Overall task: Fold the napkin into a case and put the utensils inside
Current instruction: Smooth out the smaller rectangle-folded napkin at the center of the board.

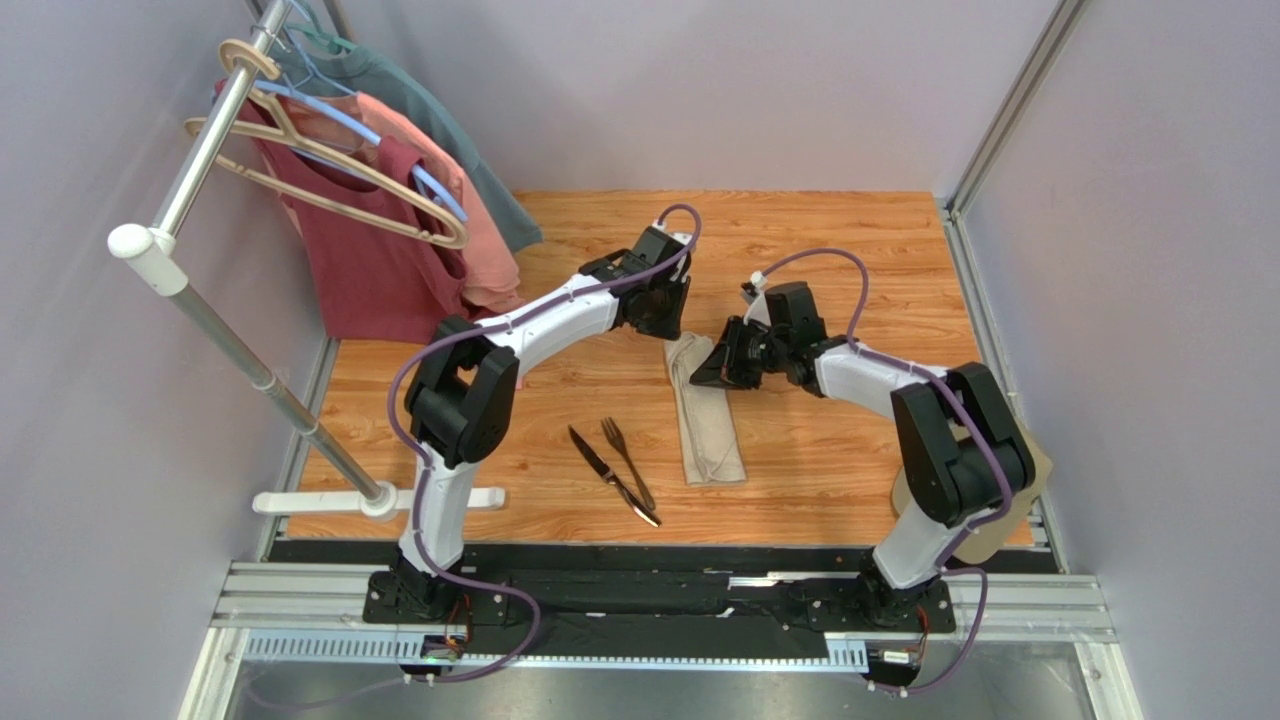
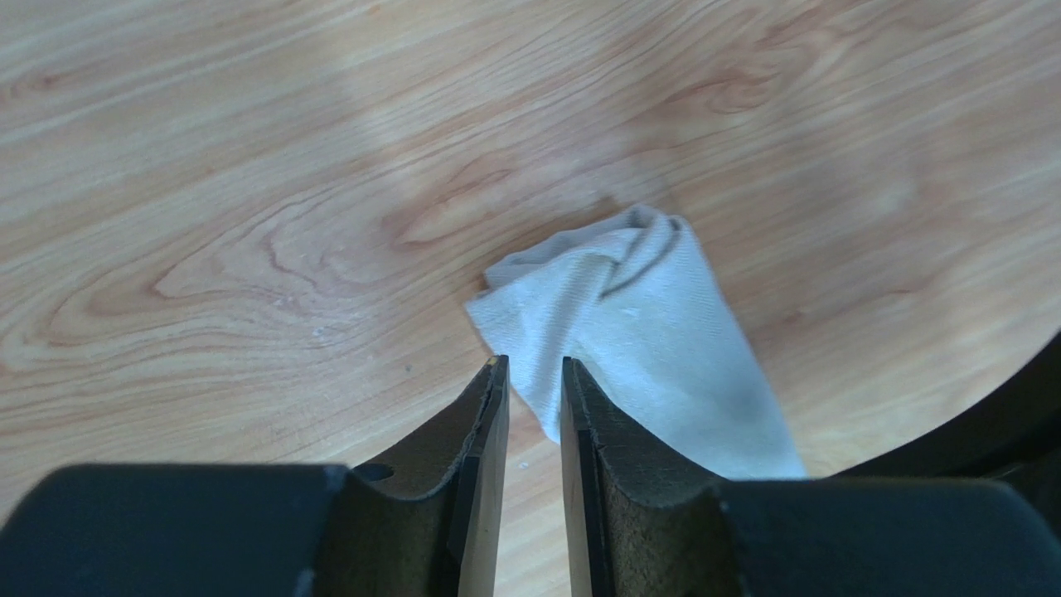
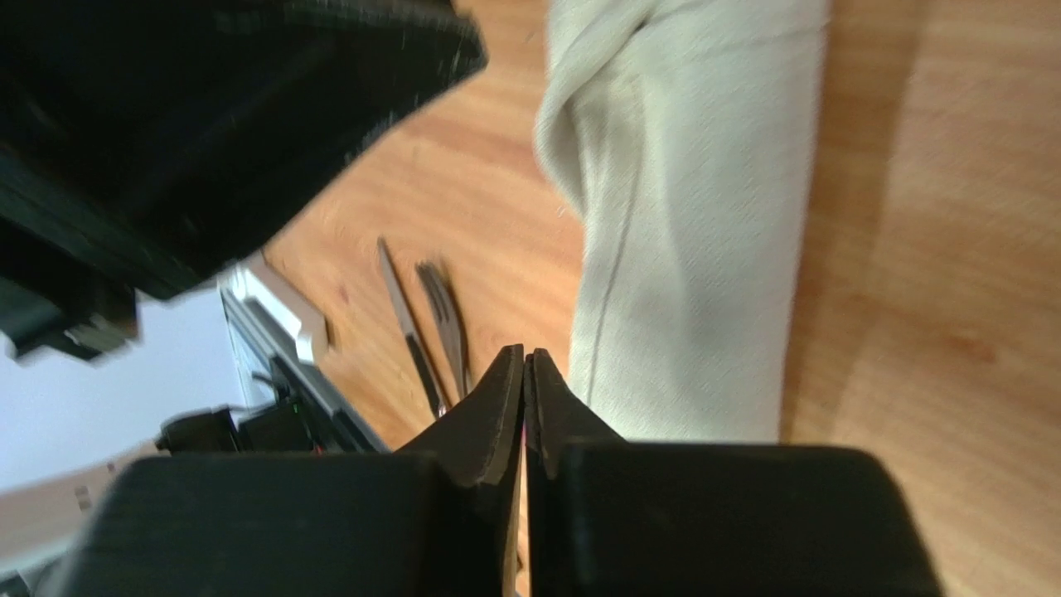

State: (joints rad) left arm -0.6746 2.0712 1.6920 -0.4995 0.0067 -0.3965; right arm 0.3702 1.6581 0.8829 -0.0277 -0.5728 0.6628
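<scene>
The left arm reaches out from its base and bends over the far part of the wooden table (image 1: pixel 842 270). The left gripper (image 2: pixel 533 363) points down at the far end of the napkin (image 1: pixel 709 420). Its jaws are a little bit apart, and nothing is pinched between them. The cloth lies on the wood just past the tips.

The right arm goes up from its base, bends at the elbow and reaches left. The right gripper (image 3: pixel 524 355) hangs low beside the far end of the napkin, on the right side. Its jaws are pressed together with nothing in them.

From above, the very end of the napkin shows between the two black grippers. In the right wrist view, a big dark blurry shape fills the top left corner. A tan thing (image 1: pixel 1037 477) peeks out behind the right arm's elbow, and most of it is hidden.

The napkin is pale beige and folded into a long, thin strip. Its far end is bunched and wrinkled. It lies in the middle of the table. The fork (image 1: pixel 624 450) and the knife (image 1: pixel 609 473) lie side by side on the wood, just left of the napkin and not inside it.
</scene>
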